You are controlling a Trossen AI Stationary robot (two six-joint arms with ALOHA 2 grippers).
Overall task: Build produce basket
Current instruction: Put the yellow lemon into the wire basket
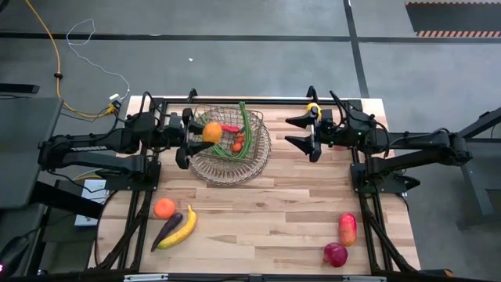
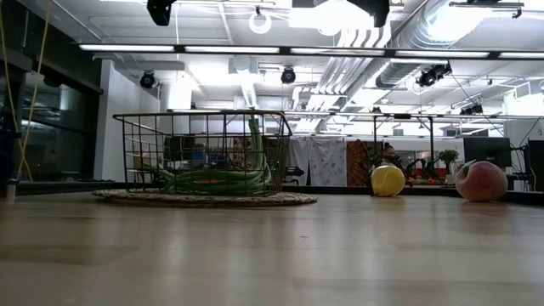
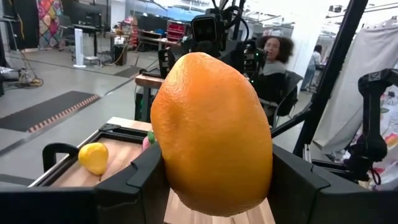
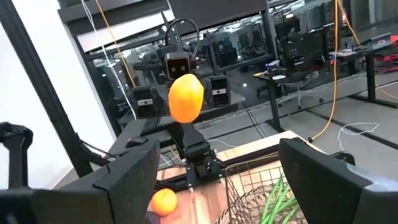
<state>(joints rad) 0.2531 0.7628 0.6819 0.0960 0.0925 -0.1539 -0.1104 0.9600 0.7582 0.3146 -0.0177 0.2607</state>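
The left gripper [image 1: 205, 135] is clamped on an orange [image 1: 212, 132], held over the left rim of the basket [image 1: 252, 162], which holds green beans [image 1: 247, 129] and a chilli [image 1: 229, 128]. The right gripper [image 1: 298, 131] waits right of the basket, fingers apart, near a lemon [image 1: 313, 109].

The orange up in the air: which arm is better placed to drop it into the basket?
Left. Its gripper already holds the orange over the basket; the right gripper is open, empty, beside the basket.
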